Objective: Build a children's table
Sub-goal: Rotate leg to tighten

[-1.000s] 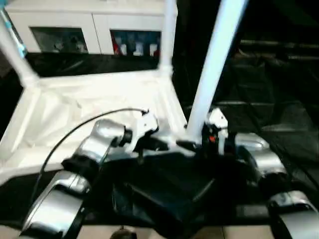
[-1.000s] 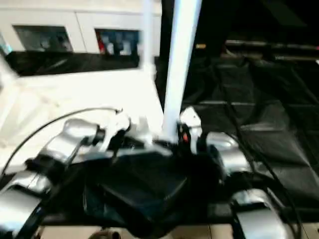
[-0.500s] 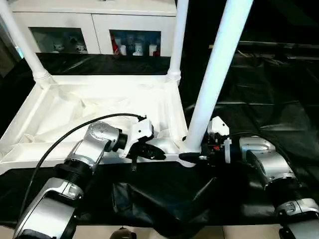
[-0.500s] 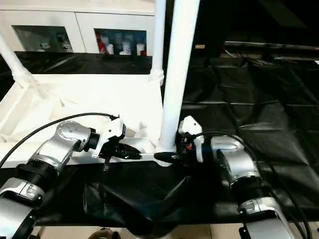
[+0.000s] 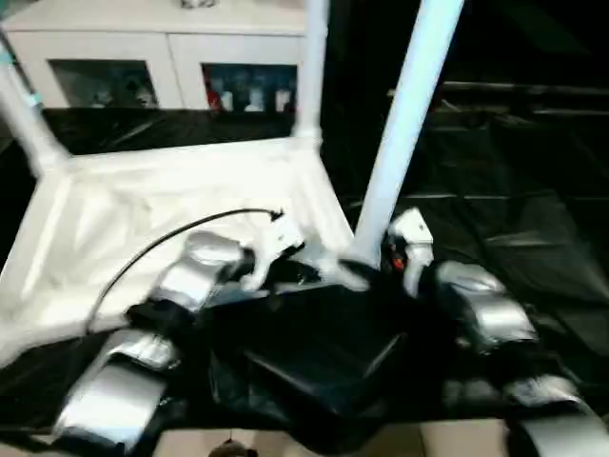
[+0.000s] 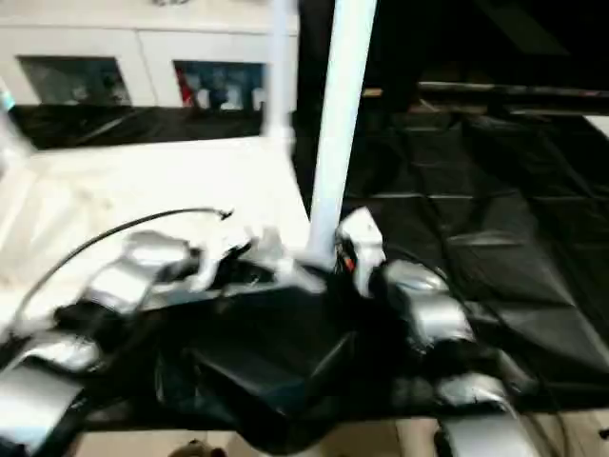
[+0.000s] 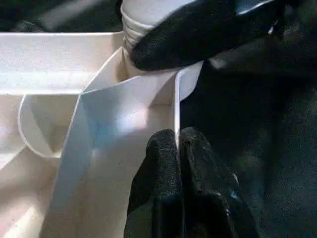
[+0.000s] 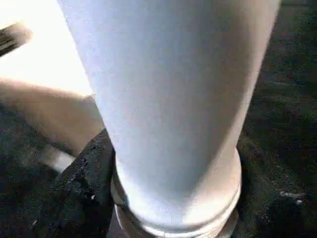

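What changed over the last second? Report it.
The right gripper closed further and turned a little, and both grippers shifted slightly; the head camera shifted too. The left gripper stays shut on the tabletop rim, and the right gripper stays on the base of the near leg, which still stands in its corner socket.

white tabletop (image 5: 143, 200) and white legs (image 5: 404, 124), black gripper fingers (image 7: 173, 163), silver forearms (image 5: 476, 309), black floor sheet (image 5: 533, 200), white cabinet (image 5: 143, 48)
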